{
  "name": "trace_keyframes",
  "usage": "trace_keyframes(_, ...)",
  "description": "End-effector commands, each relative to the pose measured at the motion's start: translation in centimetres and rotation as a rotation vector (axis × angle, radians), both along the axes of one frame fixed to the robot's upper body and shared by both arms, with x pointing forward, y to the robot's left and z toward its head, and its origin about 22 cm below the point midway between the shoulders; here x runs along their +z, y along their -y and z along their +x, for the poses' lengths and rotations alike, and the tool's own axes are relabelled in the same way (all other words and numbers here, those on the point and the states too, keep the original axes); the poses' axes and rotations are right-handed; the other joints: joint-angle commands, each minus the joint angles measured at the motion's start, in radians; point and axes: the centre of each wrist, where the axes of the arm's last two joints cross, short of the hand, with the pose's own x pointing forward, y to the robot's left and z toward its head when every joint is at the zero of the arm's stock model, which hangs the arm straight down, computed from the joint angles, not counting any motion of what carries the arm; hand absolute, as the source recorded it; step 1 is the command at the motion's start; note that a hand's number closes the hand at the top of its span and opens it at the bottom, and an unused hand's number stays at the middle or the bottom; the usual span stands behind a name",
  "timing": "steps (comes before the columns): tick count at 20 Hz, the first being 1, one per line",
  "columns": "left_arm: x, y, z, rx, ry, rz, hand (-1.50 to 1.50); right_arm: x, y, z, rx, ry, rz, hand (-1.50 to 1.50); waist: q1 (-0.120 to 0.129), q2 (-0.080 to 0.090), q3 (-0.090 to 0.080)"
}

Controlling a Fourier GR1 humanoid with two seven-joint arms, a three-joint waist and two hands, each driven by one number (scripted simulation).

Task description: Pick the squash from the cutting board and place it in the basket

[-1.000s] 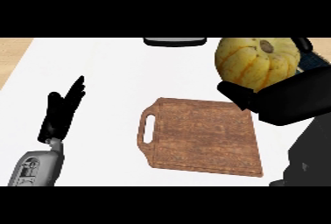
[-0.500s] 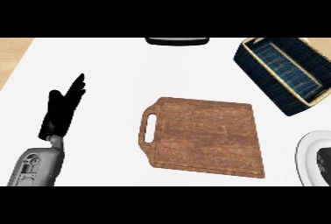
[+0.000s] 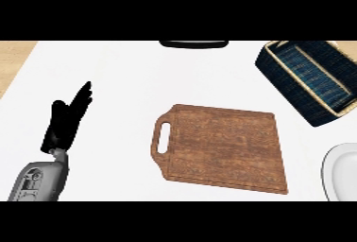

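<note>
Oddly, No Squash to See

The cutting board [image 3: 223, 149] lies in the middle of the white counter [image 3: 125, 75], and its top is bare. Its handle hole faces left. The squash shows nowhere, so I cannot tell where it is or which way its long side points. The dark blue basket [image 3: 307, 80] sits up and to the right of the board, tilted, and looks empty inside. The left hand [image 3: 66, 120] rests to the left of the board, fingers straight and holding nothing. The right hand is out of sight. A white plate [image 3: 342, 172] peeks in to the right of the board. I think the placing step is not done; next, the squash must go over the basket.
</note>
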Motion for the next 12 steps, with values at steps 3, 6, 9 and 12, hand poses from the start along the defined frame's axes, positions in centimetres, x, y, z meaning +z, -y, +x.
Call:
trace_keyframes(3,0.4,1.6,1.0,0.016,-0.008,0.004,0.00,-1.1,6.7,2.1,-0.045,0.010,-0.046,1.50,-0.005,0.001,0.001)
trace_keyframes(6,-1.2,1.5,-0.3,-0.007,0.024,-0.013,0.00,-2.7,8.9,3.5,-0.017,0.022,-0.044,1.50,0.005,0.004,0.000)
trace_keyframes(9,0.4,0.0,-0.3,-0.026,-0.003,-0.001,0.00,-4.4,11.5,4.4,0.034,-0.011,-0.009,1.50,0.015,0.004,0.001)
trace_keyframes(12,-0.6,1.6,0.6,-0.006,0.003,0.000,0.00,-5.8,10.5,5.9,0.060,-0.032,-0.026,1.50,0.002,0.002,0.000)
